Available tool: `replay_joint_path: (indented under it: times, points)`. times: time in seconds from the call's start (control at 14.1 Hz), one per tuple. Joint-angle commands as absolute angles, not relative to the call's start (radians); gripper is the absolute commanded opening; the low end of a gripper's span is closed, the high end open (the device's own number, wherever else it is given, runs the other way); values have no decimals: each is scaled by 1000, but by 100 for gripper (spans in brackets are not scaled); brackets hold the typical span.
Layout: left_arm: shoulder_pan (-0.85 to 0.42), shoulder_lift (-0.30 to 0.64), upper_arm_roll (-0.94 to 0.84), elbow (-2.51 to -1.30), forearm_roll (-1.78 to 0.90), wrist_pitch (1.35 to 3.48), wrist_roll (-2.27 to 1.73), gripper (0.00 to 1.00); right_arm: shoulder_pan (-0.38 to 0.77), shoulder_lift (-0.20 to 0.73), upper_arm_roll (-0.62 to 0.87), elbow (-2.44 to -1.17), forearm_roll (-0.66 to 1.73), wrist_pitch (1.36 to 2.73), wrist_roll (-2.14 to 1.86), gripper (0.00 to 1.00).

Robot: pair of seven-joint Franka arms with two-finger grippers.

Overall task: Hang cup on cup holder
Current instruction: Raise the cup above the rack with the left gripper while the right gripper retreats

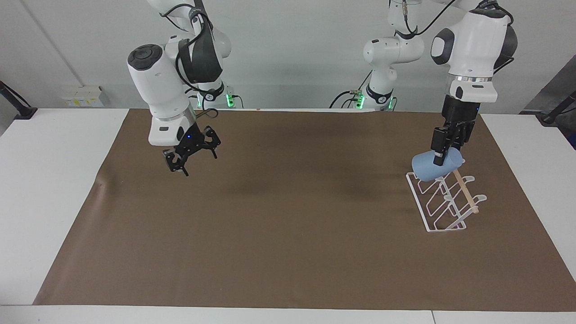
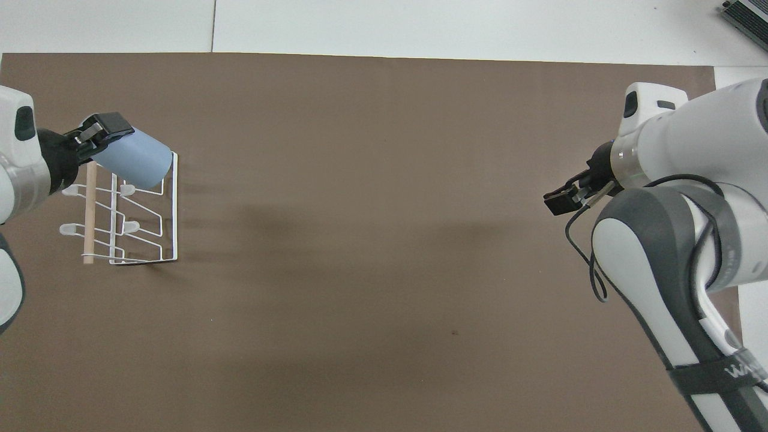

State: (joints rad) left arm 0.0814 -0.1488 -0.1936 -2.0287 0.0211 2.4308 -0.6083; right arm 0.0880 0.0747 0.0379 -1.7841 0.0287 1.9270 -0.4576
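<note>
My left gripper [image 1: 439, 157] [image 2: 103, 134] is shut on one end of the light-blue cup [image 1: 431, 168] [image 2: 133, 159], which it holds tilted on its side. The cup hangs over the end of the white wire cup holder [image 1: 443, 208] [image 2: 147, 237] that lies farther from the robots and hides the top of its wooden rod [image 1: 465, 193]. I cannot tell whether the cup touches a prong. My right gripper [image 1: 191, 156] [image 2: 561, 199] hangs open and empty above the brown mat, toward the right arm's end of the table.
A brown mat [image 1: 288, 234] covers most of the white table [image 1: 54, 180], and the cup holder stands on it toward the left arm's end. The right arm's elbow [image 2: 654, 252] juts over the mat's edge at that arm's end.
</note>
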Motion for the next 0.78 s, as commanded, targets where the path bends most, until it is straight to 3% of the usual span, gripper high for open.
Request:
replay_joint_path:
  times: [0.0, 0.28, 0.71]
  points:
    - [103, -86, -198, -1990, 121, 2535, -584, 0, 91, 83, 34, -1724, -44, 1815, -156, 100]
    - [123, -8, -198, -1950, 228, 2612, -584, 0, 92, 75, 11, -1713, -29, 1738, 150, 100]
    - [155, 38, -198, -1974, 311, 2664, -584, 0, 92, 66, -54, -1743, 25, 1759, 252, 100]
